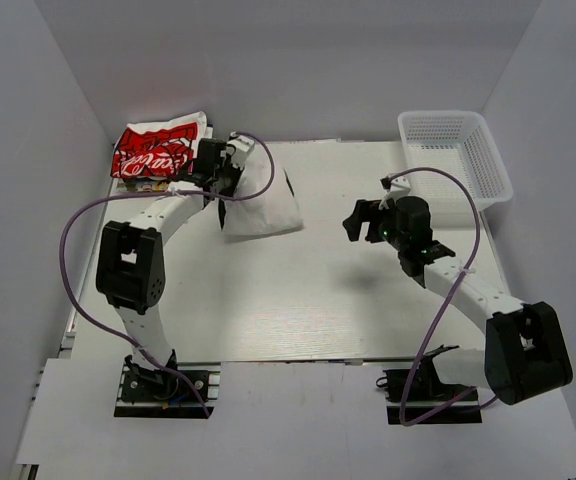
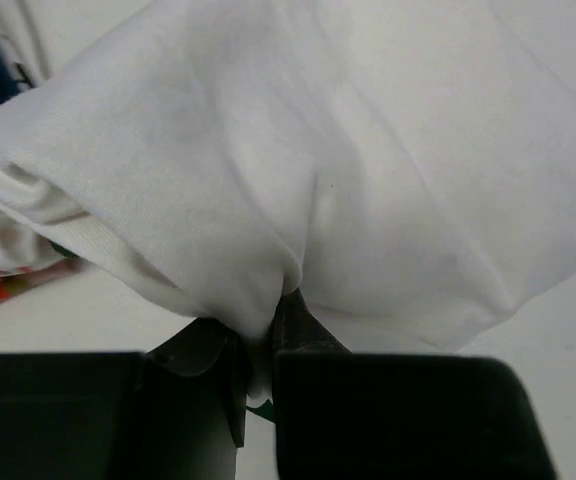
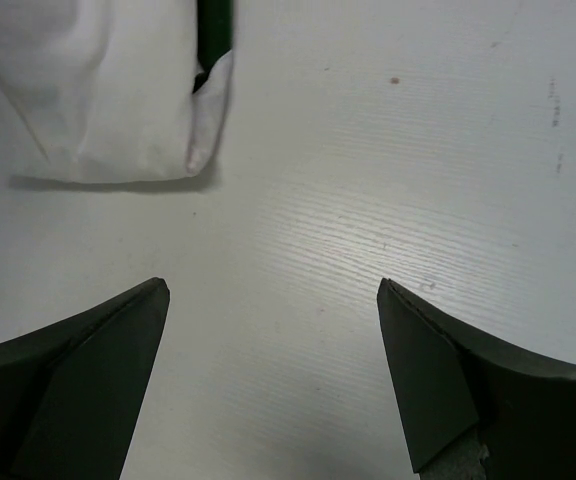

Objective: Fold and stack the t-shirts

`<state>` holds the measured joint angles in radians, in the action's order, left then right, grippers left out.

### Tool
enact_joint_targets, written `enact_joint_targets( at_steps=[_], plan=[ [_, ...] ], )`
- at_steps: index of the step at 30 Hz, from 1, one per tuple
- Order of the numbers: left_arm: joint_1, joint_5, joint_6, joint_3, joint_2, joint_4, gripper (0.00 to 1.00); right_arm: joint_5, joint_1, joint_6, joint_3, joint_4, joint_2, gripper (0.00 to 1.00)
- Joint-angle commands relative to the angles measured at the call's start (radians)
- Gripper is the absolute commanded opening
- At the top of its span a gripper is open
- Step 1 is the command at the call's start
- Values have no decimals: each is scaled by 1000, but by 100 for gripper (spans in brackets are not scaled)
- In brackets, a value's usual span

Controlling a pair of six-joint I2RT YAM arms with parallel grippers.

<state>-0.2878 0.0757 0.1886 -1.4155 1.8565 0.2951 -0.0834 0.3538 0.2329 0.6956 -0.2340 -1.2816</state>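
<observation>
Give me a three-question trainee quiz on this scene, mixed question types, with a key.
1. True or false: the right gripper is shut on a shirt.
2. Multiple choice: what does the left gripper pinch? A the white mesh basket; B the folded white t-shirt; C the purple cable.
3. Short answer: which gripper is nearer the red-print t-shirt?
Key: 1 false, its jaws stand open over the bare table; 2 B; 3 the left gripper.
</observation>
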Motion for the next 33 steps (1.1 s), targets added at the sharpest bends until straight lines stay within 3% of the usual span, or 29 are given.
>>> enact_joint_targets(
  at_steps=[1,7,9,11,18,24,27,33],
  plan=[
    [16,-137,201,-100,-48,39,0,125,-6,6,-13,-68,45,90],
    [87,-126,299,-298,32,131,0,178,-1,-1,-28,-76,53,90],
    [111,-101,322,-446,90,185,0,204,-1,-10,-22,-71,28,90],
    [128,-86,336,-477,122,213,0,206,-3,-14,-18,-70,16,90],
    [219,-86,386,-831,271,372,0,215,1,-9,12,-54,-39,90],
    [286,-151,387,-792,248,214,0,221,4,-10,19,-53,-62,90],
    [317,-116,387,-862,267,223,0,195,5,-7,33,-62,-94,90],
    [384,-93,387,-862,276,159,0,168,1,2,68,-54,-170,90]
  ],
)
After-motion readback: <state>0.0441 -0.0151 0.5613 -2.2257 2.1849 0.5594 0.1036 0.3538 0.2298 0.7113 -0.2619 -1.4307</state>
